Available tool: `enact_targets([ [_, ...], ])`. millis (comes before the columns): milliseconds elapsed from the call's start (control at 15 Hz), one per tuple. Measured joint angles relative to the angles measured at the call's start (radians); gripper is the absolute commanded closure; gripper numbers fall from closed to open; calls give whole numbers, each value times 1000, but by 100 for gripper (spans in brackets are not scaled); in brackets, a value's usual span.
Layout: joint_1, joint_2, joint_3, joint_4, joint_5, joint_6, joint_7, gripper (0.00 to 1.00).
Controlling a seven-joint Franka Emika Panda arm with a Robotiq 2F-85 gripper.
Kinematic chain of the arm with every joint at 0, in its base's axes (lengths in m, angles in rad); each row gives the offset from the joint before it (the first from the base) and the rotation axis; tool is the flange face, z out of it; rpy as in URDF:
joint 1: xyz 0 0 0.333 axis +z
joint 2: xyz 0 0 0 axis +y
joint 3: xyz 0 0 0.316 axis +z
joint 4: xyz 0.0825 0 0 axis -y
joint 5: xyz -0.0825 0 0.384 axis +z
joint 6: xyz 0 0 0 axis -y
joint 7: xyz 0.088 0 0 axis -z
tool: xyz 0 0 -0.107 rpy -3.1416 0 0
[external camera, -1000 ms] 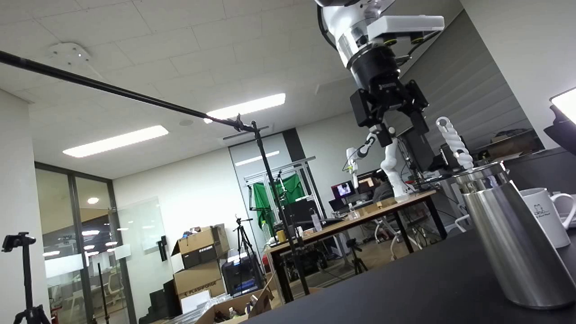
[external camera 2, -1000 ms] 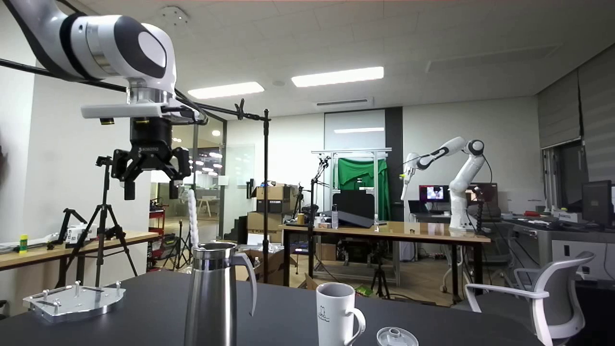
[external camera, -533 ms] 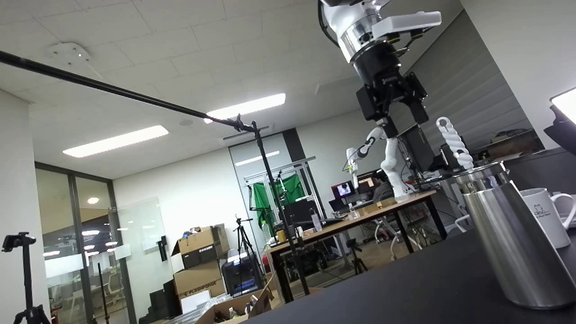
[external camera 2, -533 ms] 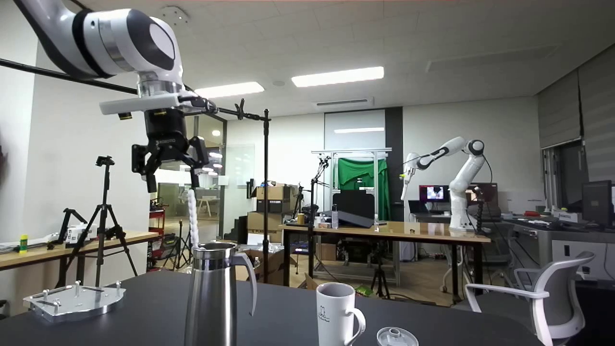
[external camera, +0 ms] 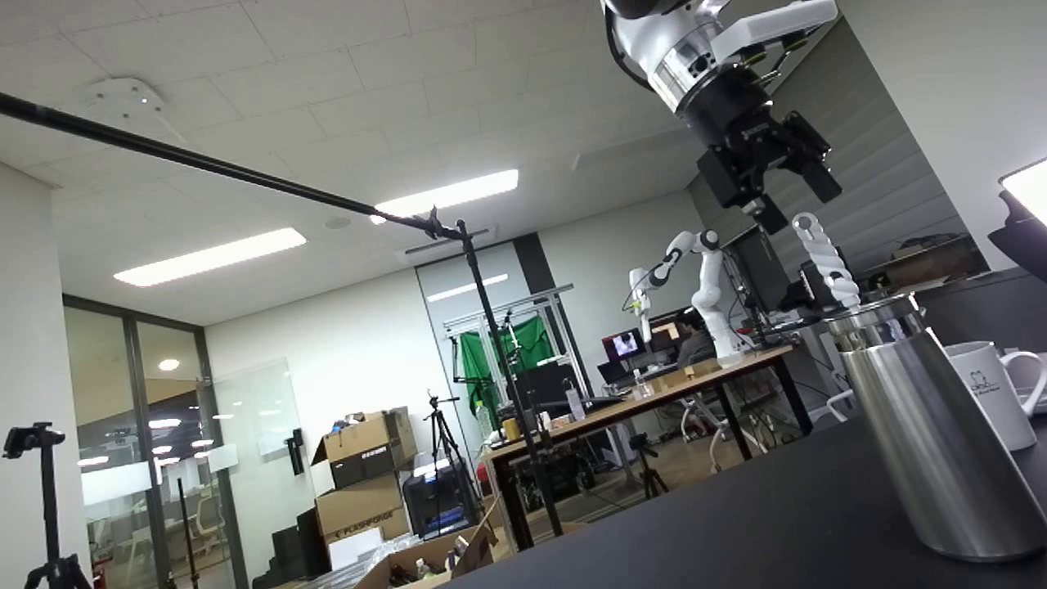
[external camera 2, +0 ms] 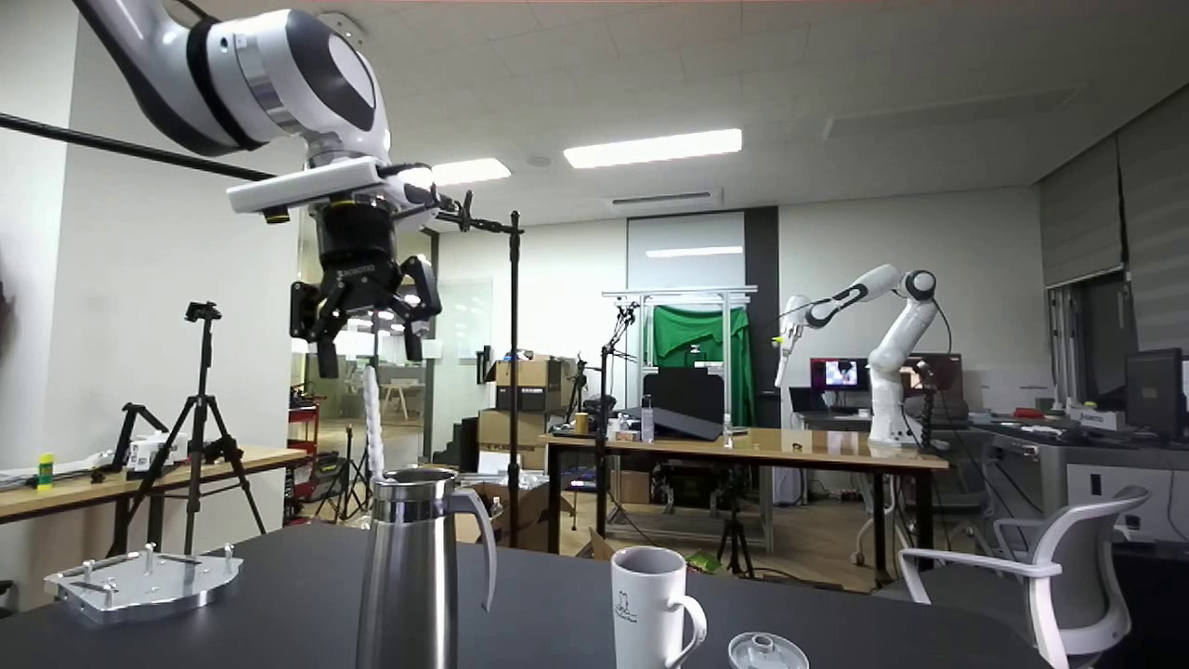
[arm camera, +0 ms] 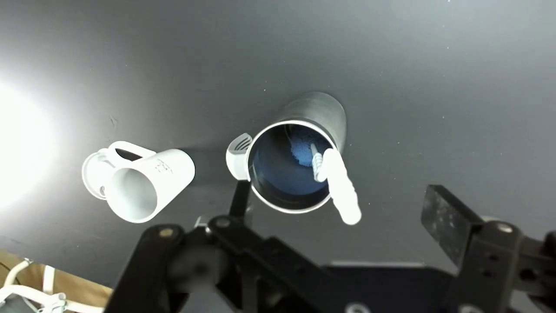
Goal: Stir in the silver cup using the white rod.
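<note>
already in place: white rod [arm camera: 342, 187], aslant in silver cup [external camera 2: 409, 581], upper end sticking out. gripper [external camera 2: 371, 353]: spread wide, empty, near rod's upper end, not touching it. outstanding, by judgement: alignment, descent, grasp, then all of the stirring.
</note>
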Motion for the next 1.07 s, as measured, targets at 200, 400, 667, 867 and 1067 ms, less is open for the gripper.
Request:
enact_targets([
  [200,0,25,-1,0,0,-4,1,25],
  [400,0,54,-1,-1,0,1,5,40],
  [667,0,72,-5,-1,1,21,7,69],
  [867,0,72,-10,-1,4,24,7,89],
  [1067,0,72,-17,-1,18,25,7,100],
])
